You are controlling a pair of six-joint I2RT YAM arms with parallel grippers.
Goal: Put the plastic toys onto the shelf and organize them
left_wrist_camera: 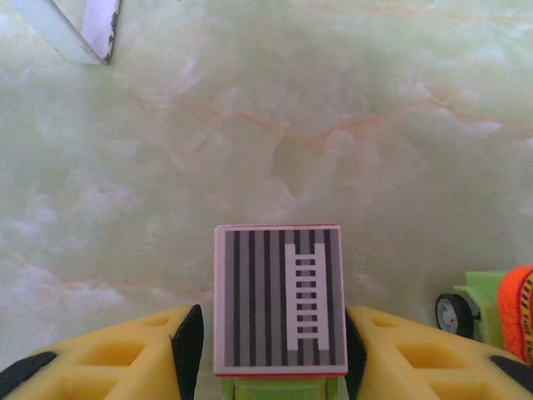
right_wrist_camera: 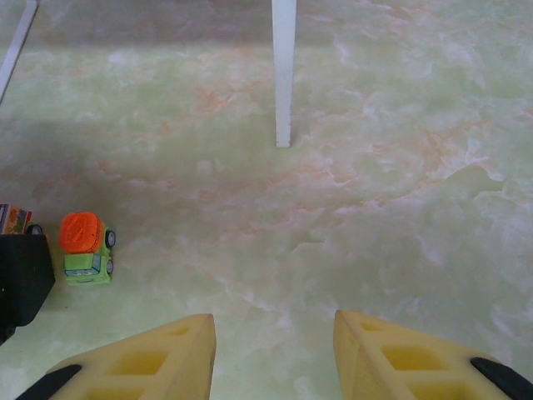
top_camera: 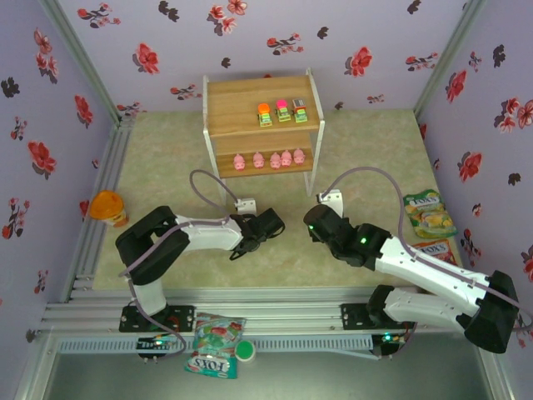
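Note:
A small car with a grey striped top (left_wrist_camera: 279,300) and a green body sits between the pads of my left gripper (left_wrist_camera: 275,350), which is closing on its sides just over the mat. My left gripper (top_camera: 268,227) is low, in front of the shelf (top_camera: 241,104). A second car with an orange top (left_wrist_camera: 510,307) stands on the mat just to the right of it (right_wrist_camera: 85,247). My right gripper (right_wrist_camera: 275,354) hangs open over bare mat (top_camera: 315,218). Three cars (top_camera: 282,112) stand on the shelf's top board and several pink pigs (top_camera: 273,160) line the lower one.
An orange-lidded jar (top_camera: 107,206) stands at the mat's left edge. Candy bags lie at the right (top_camera: 429,212) and over the front rail (top_camera: 212,342). A white shelf leg (right_wrist_camera: 283,75) stands ahead of the right gripper. Flowered walls close in three sides.

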